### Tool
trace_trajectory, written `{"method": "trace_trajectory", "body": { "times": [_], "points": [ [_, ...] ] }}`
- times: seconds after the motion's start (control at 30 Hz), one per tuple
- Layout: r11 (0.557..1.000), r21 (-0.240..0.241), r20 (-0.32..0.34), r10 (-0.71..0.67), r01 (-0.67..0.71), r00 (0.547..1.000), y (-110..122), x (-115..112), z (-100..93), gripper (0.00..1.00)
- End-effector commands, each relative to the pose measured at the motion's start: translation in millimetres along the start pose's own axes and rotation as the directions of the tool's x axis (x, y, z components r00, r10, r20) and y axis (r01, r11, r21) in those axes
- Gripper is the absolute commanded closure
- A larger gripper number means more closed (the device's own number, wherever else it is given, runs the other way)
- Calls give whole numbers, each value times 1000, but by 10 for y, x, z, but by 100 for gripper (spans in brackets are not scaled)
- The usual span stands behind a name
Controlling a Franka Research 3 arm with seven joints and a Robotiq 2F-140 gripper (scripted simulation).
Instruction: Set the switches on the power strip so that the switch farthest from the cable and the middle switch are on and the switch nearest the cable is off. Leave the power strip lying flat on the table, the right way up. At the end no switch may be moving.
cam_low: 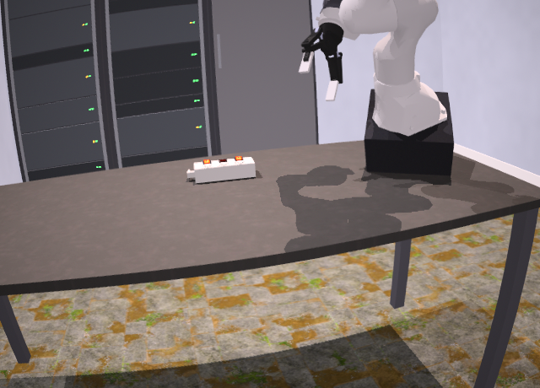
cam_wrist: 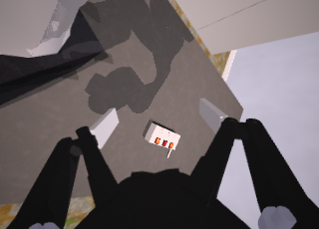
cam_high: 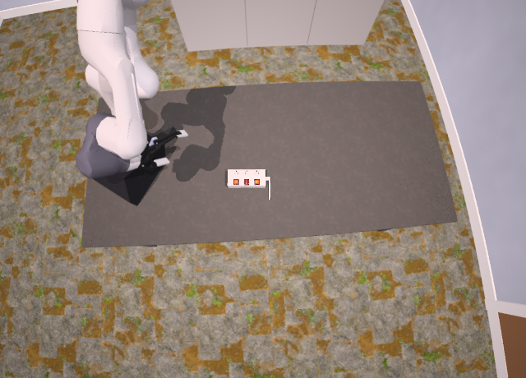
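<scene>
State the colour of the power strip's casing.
White. The power strip shows this best in the exterior view, lying flat on the dark table.

Dark table (cam_high: 339, 131) bearing power strip (cam_high: 246, 178), arm pedestal (cam_low: 440, 157)

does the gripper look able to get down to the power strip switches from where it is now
Probably yes. The open, empty gripper hangs well above the table, off to one side of the power strip. Nothing stands between them, and the switches face up, uncovered.
</scene>
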State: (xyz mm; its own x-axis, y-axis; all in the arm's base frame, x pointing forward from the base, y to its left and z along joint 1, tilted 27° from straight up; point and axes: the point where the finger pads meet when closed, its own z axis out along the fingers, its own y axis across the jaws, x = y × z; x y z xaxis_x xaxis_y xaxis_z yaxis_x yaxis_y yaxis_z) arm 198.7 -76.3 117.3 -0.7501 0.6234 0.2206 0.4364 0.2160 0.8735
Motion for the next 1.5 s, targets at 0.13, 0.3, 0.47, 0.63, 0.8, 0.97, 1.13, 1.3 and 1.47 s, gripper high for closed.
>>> {"method": "trace_trajectory", "body": {
  "times": [0.13, 0.3, 0.47, 0.63, 0.8, 0.97, 1.13, 1.3, 1.47],
  "points": [
    [978, 91, 52, 186, -190, 981, -20, -480, 206, 0],
    [960, 145, 65, 231, -239, 971, 28, -755, 364, 0],
    [937, 199, 84, 277, -288, 957, 94, -1041, 544, 0],
    [937, 199, 84, 277, -288, 957, 94, -1041, 544, 0],
    [907, 252, 105, 321, -338, 941, 155, -1338, 723, 0],
    [876, 298, 122, 358, -378, 926, 198, -1579, 864, 0],
    [876, 298, 122, 358, -378, 926, 198, -1579, 864, 0],
    [848, 332, 144, 387, -413, 911, 258, -1810, 1010, 0],
    [820, 365, 157, 412, -441, 897, 289, -1983, 1109, 0]
  ]
}}
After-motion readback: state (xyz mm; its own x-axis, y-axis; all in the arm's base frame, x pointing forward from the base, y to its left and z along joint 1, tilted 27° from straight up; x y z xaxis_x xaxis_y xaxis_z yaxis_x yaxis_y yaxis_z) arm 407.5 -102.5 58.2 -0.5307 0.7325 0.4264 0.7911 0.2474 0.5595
